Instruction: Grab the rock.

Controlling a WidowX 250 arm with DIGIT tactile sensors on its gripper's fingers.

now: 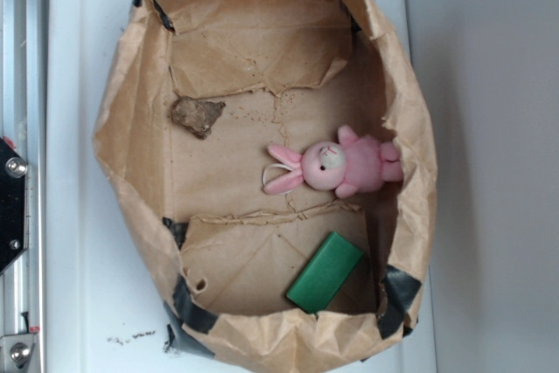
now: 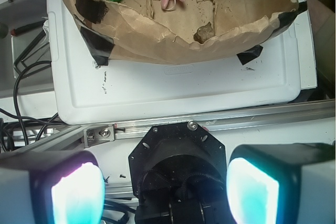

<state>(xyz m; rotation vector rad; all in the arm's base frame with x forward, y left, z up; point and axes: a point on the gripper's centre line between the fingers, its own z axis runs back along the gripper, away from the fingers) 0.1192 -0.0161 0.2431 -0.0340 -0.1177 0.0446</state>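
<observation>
Peeking half-hidden behind paper wall (image 2: 173, 51): rock (image 2: 205, 32); jaws parted.

The bag rim (image 2: 173, 51) half hides the rock (image 2: 205, 32) in the wrist view.

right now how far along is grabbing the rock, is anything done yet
Nothing looks done. The rock lies untouched on the paper-lined box floor, apart from the pink bunny and green block. The tool is open and empty, outside the box over the white tray. Left: move over the rock, descend, close, lift.
</observation>
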